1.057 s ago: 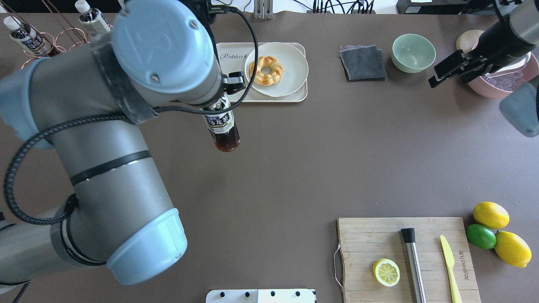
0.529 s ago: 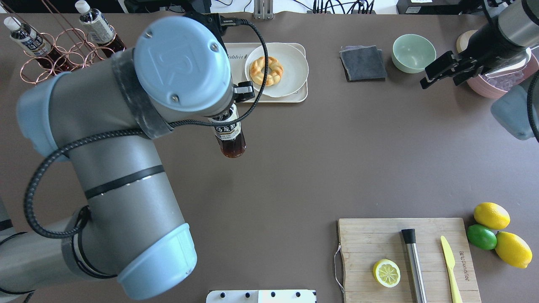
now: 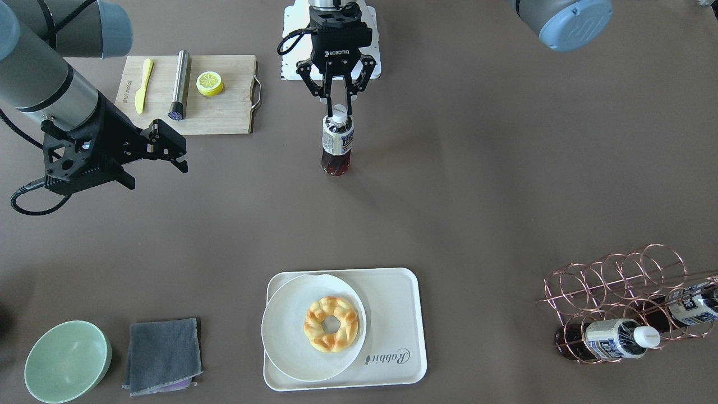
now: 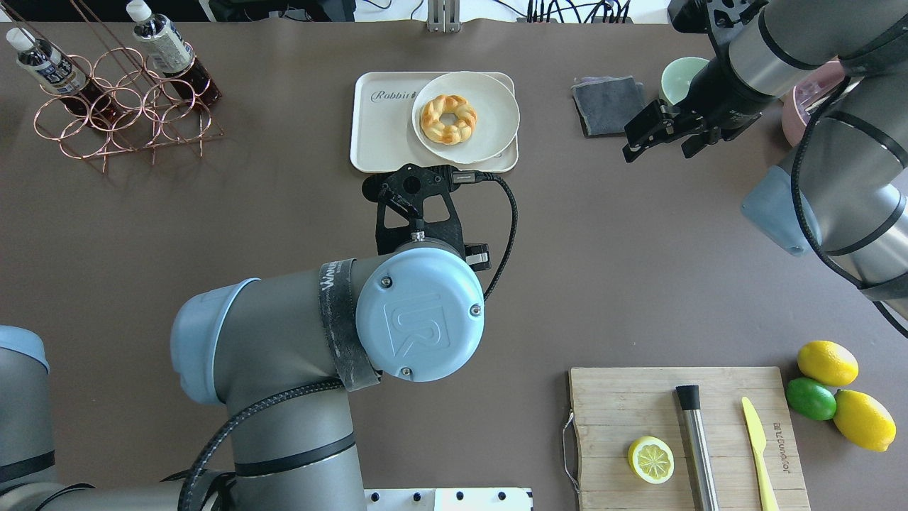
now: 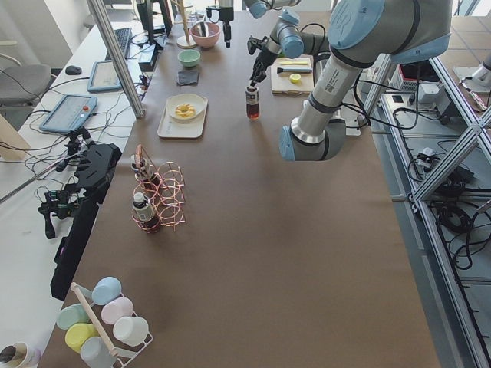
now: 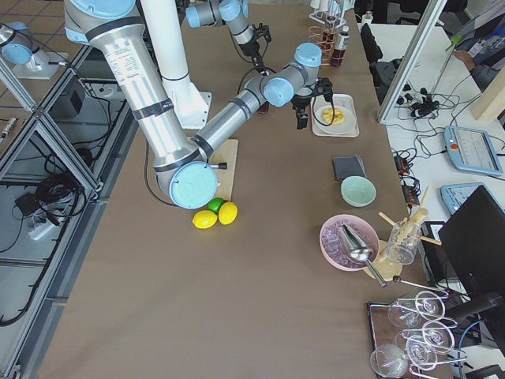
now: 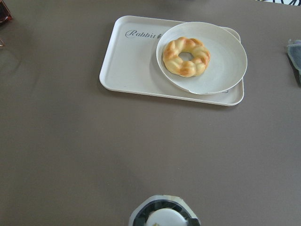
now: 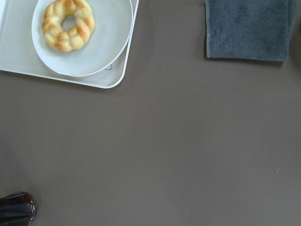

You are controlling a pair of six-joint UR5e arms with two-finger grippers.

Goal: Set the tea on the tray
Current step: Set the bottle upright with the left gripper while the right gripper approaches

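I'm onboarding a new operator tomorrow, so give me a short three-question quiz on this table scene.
1. True or false: the clear plastic tea bottle with a white cap already stands on the cream-white rectangular tray.
2. What lies on the round white plate? A) a sandwich B) a braided ring doughnut C) an apple
3. Fill in: the left pincer grips the bottle by its ____.

Key: 1 false, it is out on the brown table; 2 B; 3 cap.
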